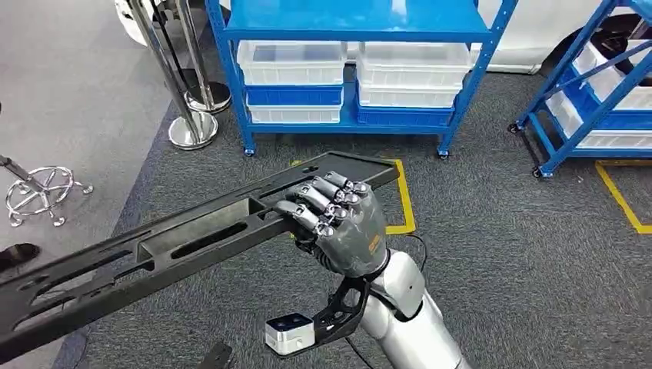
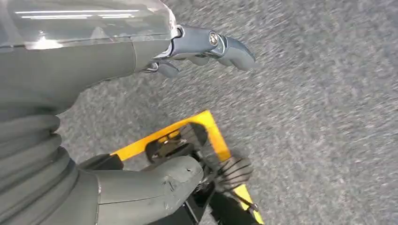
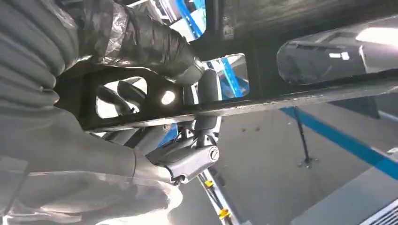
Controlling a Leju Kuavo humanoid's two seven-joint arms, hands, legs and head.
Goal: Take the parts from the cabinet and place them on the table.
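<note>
a: part [image 1: 177, 250], black, long and flat with slotted cut-outs. location?

b: held above grey carpet [image 1: 500, 254], running from lower left of the head view up toward the blue shelving [image 1: 350, 31]. far end sits near yellow floor tape [image 1: 404, 207].

a: right hand [image 1: 338, 219]?

b: fingers [image 1: 319, 201] curled over the top edge of the part, clamped on it near its far end. in the right wrist view, the hand [image 3: 155, 117] wraps the part [image 3: 300, 96] through one of its openings, thumb on one face, fingers on the other.

a: left hand [image 2: 141, 61]?

b: seen in the left wrist view over carpet [image 2: 319, 93], beside a yellow tape corner [image 2: 211, 131]. fingers [image 2: 225, 44] bent partway, nothing visibly between them; whether they are apart or together, cannot tell.

a: surroundings?

b: shelving holds white bins [image 1: 292, 61] over blue bins [image 1: 296, 96]. second blue rack [image 1: 592, 84] at right with more white bins. chrome stanchion bases [image 1: 194, 127] at left; chrome chair base [image 1: 42, 192] further left.
</note>
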